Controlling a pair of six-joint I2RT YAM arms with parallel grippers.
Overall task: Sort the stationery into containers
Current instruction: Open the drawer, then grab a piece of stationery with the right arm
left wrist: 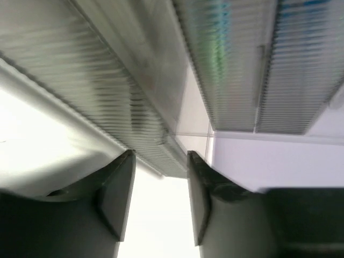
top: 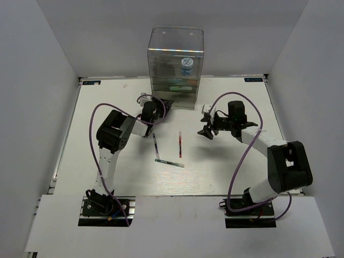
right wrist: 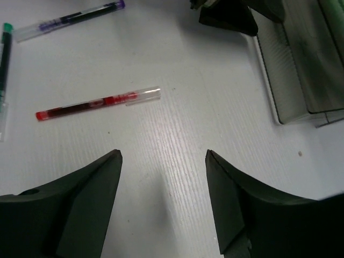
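The clear organiser [top: 176, 54] stands at the back of the table, with the blue-and-white tape roll [top: 186, 65] in its tall upper compartment. Something pale green [top: 180, 86] shows inside its grey drawers. My left gripper [top: 164, 105] is at the organiser's lower left corner and stands open [left wrist: 161, 158], with a ribbed drawer edge [left wrist: 161, 148] just past the fingertips. My right gripper [top: 207, 130] hovers open [right wrist: 163, 155] over bare table, holding nothing. A red pen [top: 180, 144] [right wrist: 99, 101], a dark pen [top: 155, 145] [right wrist: 70, 20] and a green pen [top: 169, 162] [right wrist: 4, 54] lie between the arms.
White walls close in the table [top: 107, 107] at the back and both sides. In the right wrist view a grey drawer [right wrist: 301, 70] juts out at the upper right, with the left gripper's dark tip [right wrist: 226, 16] beside it.
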